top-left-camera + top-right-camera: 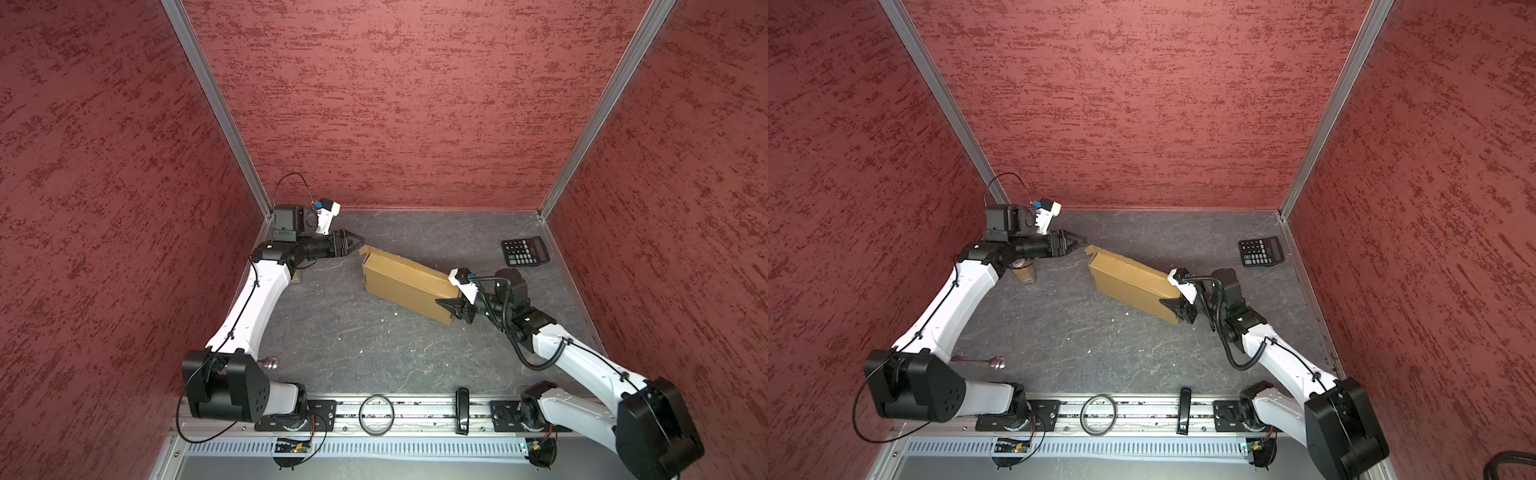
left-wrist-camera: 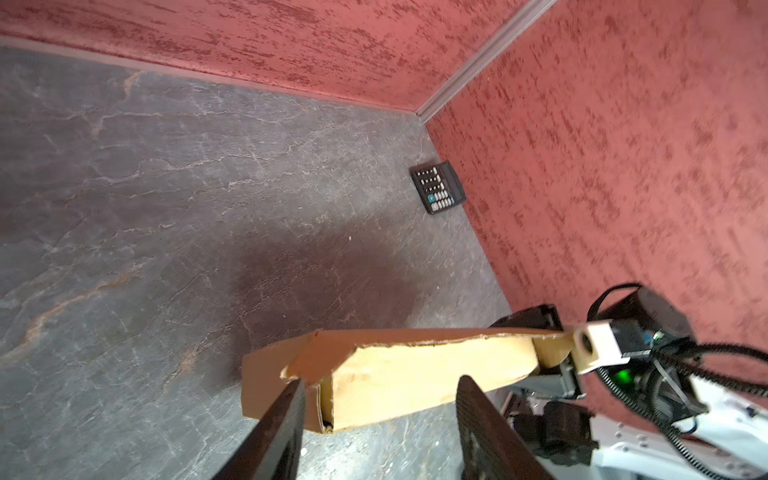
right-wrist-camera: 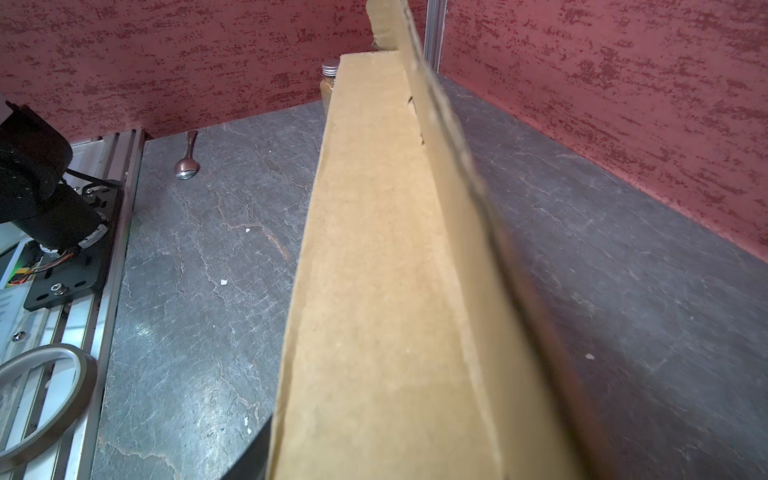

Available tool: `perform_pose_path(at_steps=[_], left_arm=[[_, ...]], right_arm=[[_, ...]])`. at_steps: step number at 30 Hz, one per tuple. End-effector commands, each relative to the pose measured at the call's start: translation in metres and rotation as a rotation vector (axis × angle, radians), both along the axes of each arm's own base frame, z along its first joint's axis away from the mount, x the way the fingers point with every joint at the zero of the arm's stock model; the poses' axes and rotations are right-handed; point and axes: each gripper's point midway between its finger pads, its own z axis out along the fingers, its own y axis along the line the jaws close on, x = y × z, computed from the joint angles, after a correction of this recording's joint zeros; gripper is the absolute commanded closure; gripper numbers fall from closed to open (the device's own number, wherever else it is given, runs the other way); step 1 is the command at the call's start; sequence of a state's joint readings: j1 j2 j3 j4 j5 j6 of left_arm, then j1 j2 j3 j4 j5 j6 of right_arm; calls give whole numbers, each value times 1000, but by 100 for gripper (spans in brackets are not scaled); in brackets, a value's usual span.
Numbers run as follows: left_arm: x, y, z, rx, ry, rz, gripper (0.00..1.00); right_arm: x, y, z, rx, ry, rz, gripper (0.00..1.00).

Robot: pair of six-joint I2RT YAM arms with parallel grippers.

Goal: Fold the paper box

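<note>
Far left: left gripper (image 1: 359, 242), black jaws spread, nothing btwn them, pointing right w/ tips just beside the far-left end of the paper box (image 1: 405, 280). Touching or not: can't tell.

Box = plain brown corrugated cardboard, mostly folded into a long shallow shape, held up mid-scene above the grey marbled tabletop (image 1: 332, 345). Its long axis runs diagonally, far-left to near-right, so each arm faces one end. At the far-left end a small flap (image 1: 368, 250) sticks out & the lid edge isn't fully down. In the left wrist view the box (image 2: 395, 382) sits just ahead of the spread fingers (image 2: 278, 432), w/ a gap showing under the lid.

Right: right gripper (image 1: 450, 309) clamped on the box's near-right end; in the right wrist view the box (image 3: 374, 291) runs straight away from it.

Far right, well apart: flat black calculator (image 1: 524, 251), not involved.

Judgement: the loose end lies dead ahead of the left gripper, so the left arm is nearer for the tuck. Prob. a short push right & down while the right arm braces.
</note>
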State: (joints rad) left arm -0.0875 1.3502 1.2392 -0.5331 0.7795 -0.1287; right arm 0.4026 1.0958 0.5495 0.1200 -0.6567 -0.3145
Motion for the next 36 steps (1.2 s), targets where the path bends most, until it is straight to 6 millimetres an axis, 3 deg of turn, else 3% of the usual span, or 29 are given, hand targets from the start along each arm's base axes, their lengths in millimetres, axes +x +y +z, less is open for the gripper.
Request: perform_pose_path(at_steps=[1,12,36], left_arm=[[7,1,0,94,-161,-3,37],[17,-2,-9,91,-258,-8,36],[11,-26,-40,49,-152,-98,47]], right_arm=[[1,4,14,18,-33,15,61],[2,4,12,9,-35,11,60],[4,3,14,11,-55,0,60]])
